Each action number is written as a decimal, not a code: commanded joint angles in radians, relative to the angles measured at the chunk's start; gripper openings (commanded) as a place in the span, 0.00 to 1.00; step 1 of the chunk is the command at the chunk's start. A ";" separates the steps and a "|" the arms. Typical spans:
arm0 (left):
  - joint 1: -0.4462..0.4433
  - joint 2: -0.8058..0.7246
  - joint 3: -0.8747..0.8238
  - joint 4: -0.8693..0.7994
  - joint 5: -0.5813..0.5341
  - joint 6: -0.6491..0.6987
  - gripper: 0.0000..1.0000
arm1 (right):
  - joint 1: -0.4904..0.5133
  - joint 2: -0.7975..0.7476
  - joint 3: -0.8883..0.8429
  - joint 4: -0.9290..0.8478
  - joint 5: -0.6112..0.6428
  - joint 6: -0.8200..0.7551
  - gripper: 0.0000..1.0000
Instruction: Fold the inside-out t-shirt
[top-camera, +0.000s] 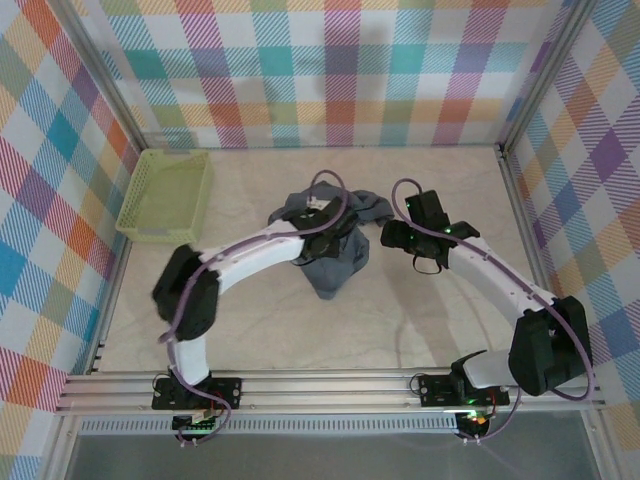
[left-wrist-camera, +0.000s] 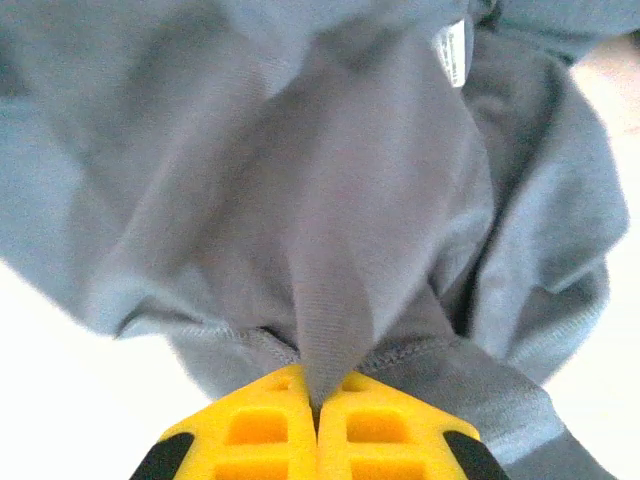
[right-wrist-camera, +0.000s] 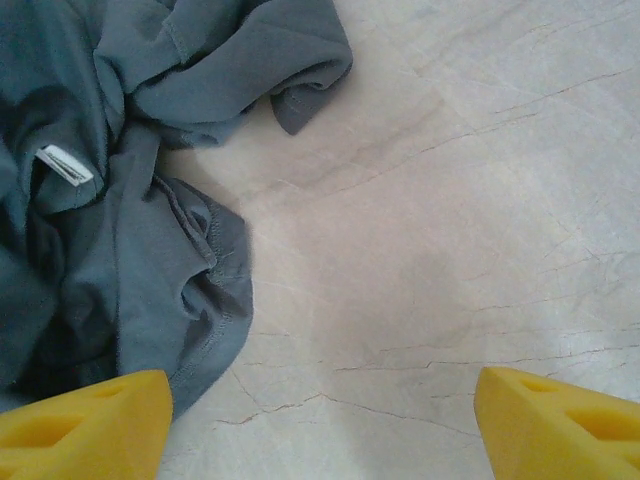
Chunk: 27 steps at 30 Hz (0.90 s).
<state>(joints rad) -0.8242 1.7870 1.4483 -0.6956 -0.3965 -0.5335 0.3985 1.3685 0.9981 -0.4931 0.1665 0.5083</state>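
The inside-out t-shirt (top-camera: 335, 265) lies crumpled in a dark slate-grey heap at the middle of the table. My left gripper (top-camera: 332, 238) sits on top of the heap. In the left wrist view its yellow fingers (left-wrist-camera: 250, 430) are shut on a pinched ridge of the t-shirt (left-wrist-camera: 350, 200), near a stitched hem. A white label (left-wrist-camera: 455, 50) shows at the upper right. My right gripper (top-camera: 405, 248) hovers just right of the heap, open over bare table. In the right wrist view the right gripper (right-wrist-camera: 320, 430) holds nothing, and the t-shirt (right-wrist-camera: 120, 200) lies beside its left finger.
A lime-green mesh basket (top-camera: 165, 195) stands at the back left, against the checked wall. Pale marbled tabletop (top-camera: 250, 320) lies bare in front of the shirt and to its right (right-wrist-camera: 450, 200). Metal frame rails run along the table's edges.
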 joint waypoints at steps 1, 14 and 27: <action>-0.002 -0.208 -0.145 0.025 -0.044 -0.007 0.00 | 0.002 0.069 0.062 0.012 -0.035 -0.034 0.78; 0.141 -0.654 -0.540 -0.021 -0.103 -0.148 0.00 | 0.002 0.451 0.373 0.017 -0.044 -0.148 0.74; 0.239 -0.628 -0.530 0.005 -0.073 -0.078 0.00 | 0.009 0.772 0.706 -0.073 -0.224 -0.154 0.62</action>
<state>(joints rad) -0.5941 1.1530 0.9134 -0.7002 -0.4656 -0.6342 0.3988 2.0789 1.6203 -0.5144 0.0303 0.3668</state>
